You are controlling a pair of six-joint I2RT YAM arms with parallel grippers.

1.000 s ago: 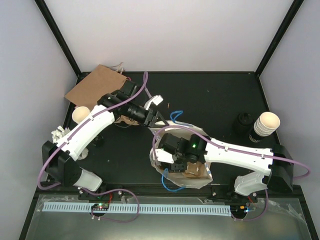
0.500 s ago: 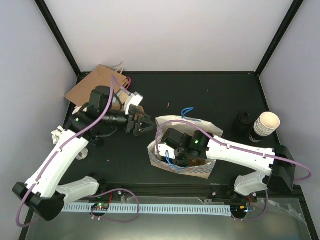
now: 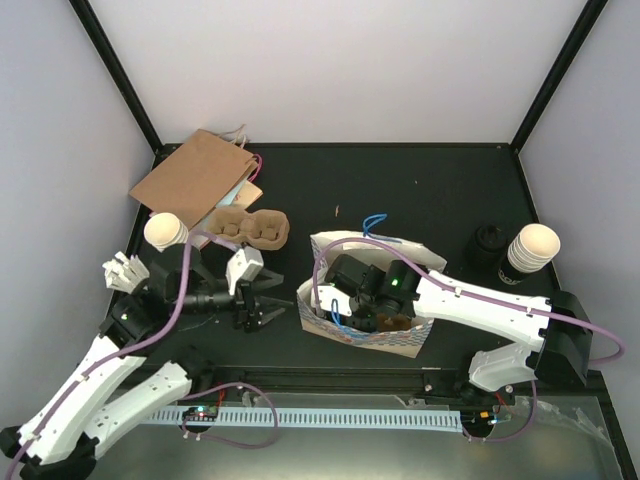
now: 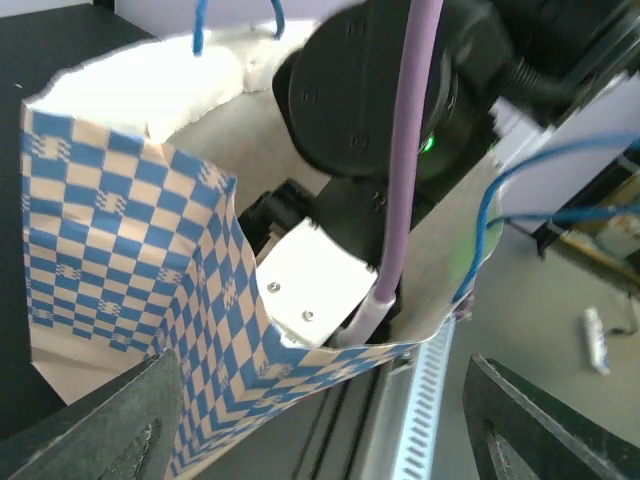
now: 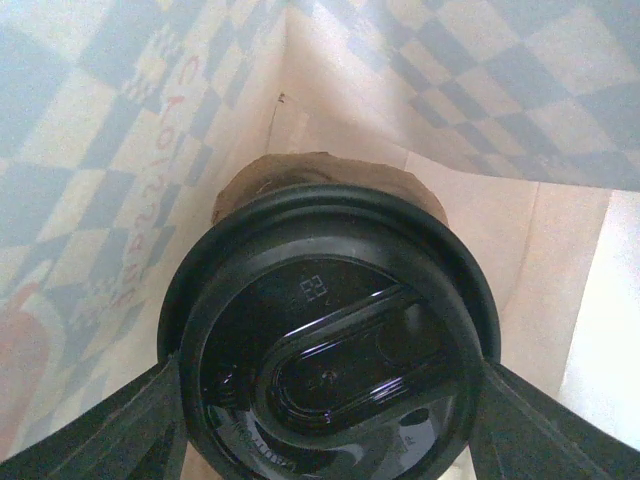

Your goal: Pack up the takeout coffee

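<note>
The takeout coffee (image 5: 330, 350) fills the right wrist view as a round black lid, down inside the blue-and-white checked bag (image 3: 390, 338). My right gripper (image 5: 330, 425) is shut on it, a finger pressed against each side of the lid. A brown cardboard piece (image 5: 320, 170) shows under the cup's far side. From above, the right wrist reaches into the bag's mouth and hides the cup. My left gripper (image 3: 268, 314) is open and holds nothing, just left of the bag's left wall (image 4: 130, 270). Its fingers (image 4: 110, 430) stand wide apart.
A brown cardboard cup carrier (image 3: 248, 228) and a flat brown paper bag (image 3: 195, 178) lie at the back left. A cream cup (image 3: 165, 232) stands beside them. At the right edge stand a stack of paper cups (image 3: 530, 250) and black lids (image 3: 487, 243).
My left gripper opened, left the bag's rim and drew back toward the near left. The bag shifted and now stands with its mouth up. The right gripper stayed in the bag.
</note>
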